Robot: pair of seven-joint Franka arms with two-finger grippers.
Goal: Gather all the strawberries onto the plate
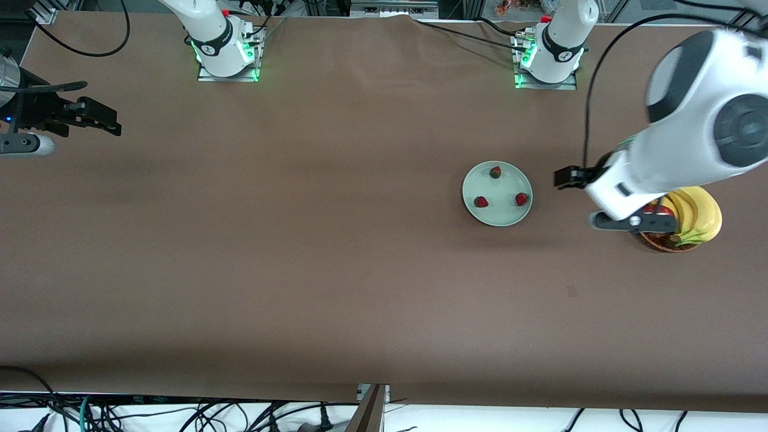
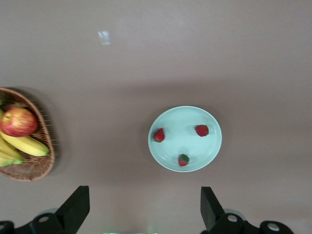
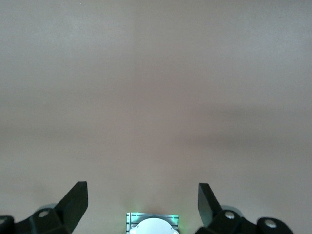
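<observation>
All three strawberries (image 1: 495, 173) (image 1: 480, 201) (image 1: 521, 198) sit in the plate (image 1: 470, 182). None is left on the bare table (image 1: 300, 258), so I think the job is done and no more picking is needed.

The plate lies toward the left arm's end of the table, about midway between the edge where the robots stand and the edge by the front camera. It is round, so it has no long side to line up with.

The left gripper (image 2: 145, 207) hangs up in the air, just beside the plate and over the table next to the basket (image 1: 660, 242). Its two fingers are spread wide and hold nothing. This arm is much the nearer one to the plate.

The right gripper (image 3: 142, 204) waits over the table edge at the right arm's end, well apart from the plate. Its fingers are spread wide too, with nothing in them.

The basket stands near the plate, closer to the left arm's end of the table. It holds bananas (image 1: 699, 213) and a red apple (image 2: 18, 121). The apple is much bigger than the berries, so it should stay there. Nothing stands between the left gripper and the plate.
</observation>
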